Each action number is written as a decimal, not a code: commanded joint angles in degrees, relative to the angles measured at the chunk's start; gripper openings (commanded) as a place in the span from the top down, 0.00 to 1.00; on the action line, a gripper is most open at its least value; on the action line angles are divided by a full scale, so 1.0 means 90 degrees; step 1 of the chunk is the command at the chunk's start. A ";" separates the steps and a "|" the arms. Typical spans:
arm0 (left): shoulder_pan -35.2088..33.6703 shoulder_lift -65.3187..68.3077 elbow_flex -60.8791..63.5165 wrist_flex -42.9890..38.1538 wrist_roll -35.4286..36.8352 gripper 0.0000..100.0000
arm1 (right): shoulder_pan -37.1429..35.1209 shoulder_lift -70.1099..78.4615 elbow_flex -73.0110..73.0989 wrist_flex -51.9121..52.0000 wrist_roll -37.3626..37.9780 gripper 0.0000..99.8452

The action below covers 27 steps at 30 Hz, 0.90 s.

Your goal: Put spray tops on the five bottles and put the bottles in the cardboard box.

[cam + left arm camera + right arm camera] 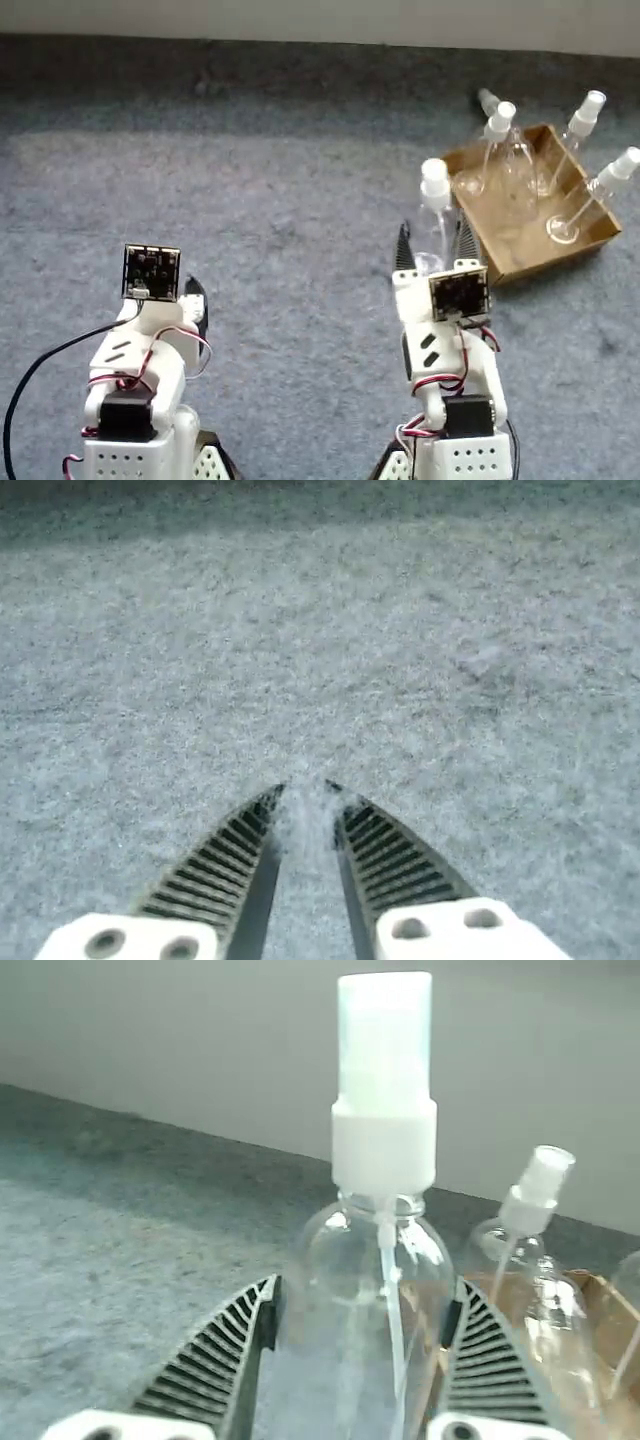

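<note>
Right gripper (367, 1290): its two black fingers (222, 1355) sit one on each side of a clear bottle (345, 1260) and press on its round body, so it is pinching the bottle.
Held bottle: it stands straight, with its long side running up and down. The fingers hold it low, below the neck.
Spray top (384, 1080): white, fixed on the neck of the held bottle and pointing straight up. A thin tube hangs down from it inside the bottle.
Where the held bottle is: in front of the right arm and just beside the cardboard box (520, 240), outside it, on the side nearer the left arm. I cannot tell if its bottom touches the floor.
Cardboard box: brown and low, lying flat and turned a bit at a slant.
Four other bottles (497, 125): they stand inside the box, three with a white spray top on and pointing up, and one with no top on.
Left gripper (305, 790): well apart from the box. Its fingers are almost together, with a small gap at the tips, and they hold nothing.
Grey carpet (320, 630): soft and fuzzy, under both arms and the box.
</note>
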 commanded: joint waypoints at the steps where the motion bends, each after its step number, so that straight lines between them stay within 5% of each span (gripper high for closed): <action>1: -0.0005 -0.0063 0.0249 0.0020 -0.0020 0.99 | 0.0659 -0.0103 -0.0659 -0.0005 -0.0059 0.82; 12: 0.0991 -0.0063 0.0962 0.0020 -0.0059 0.99 | 0.1519 0.0357 -0.1724 -0.0005 -0.0059 0.83; 18: 0.0991 -0.0063 0.1060 0.0020 -0.0059 0.99 | 0.1939 0.1998 -0.2691 -0.0034 -0.0068 0.97; 22: 0.0991 -0.0063 0.1060 0.0020 -0.0059 0.99 | 0.2144 0.2945 -0.3131 -0.0054 -0.0068 0.98; 27: 0.0991 -0.0063 0.1060 0.0020 -0.0059 0.99 | 0.2437 0.3766 -0.3179 -0.1372 -0.0088 0.98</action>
